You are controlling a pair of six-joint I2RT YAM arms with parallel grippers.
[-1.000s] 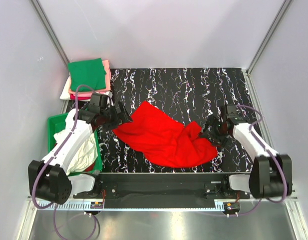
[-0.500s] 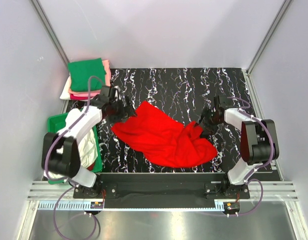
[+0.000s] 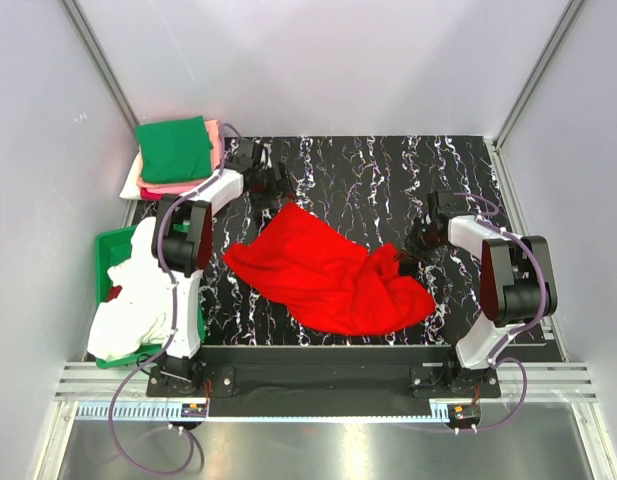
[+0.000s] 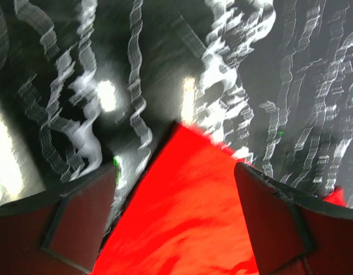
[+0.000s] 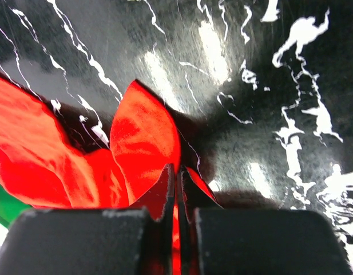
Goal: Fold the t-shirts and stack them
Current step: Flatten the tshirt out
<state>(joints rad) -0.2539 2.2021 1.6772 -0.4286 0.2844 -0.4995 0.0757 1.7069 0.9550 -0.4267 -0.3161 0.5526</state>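
Overhead camera: fixed high above and behind the arm bases (image 3: 178, 370), looking steeply down from far off. The whole black marbled table (image 3: 388, 170) is in view, with the red t-shirt (image 3: 328, 275) near its middle.

Left wrist camera: very close to the tabletop and blurred. It looks forward between the spread fingers (image 4: 79, 223) of the left gripper (image 4: 176, 172) at the red t-shirt's far pointed corner, with bare table beyond it.

Right wrist camera: also close and low. It looks out past the nearly touching fingers of the right gripper (image 5: 177, 172) at the red t-shirt's right-hand edge, where a flap stands up.

All three views share the red t-shirt. Each wrist view shows a different end of it.
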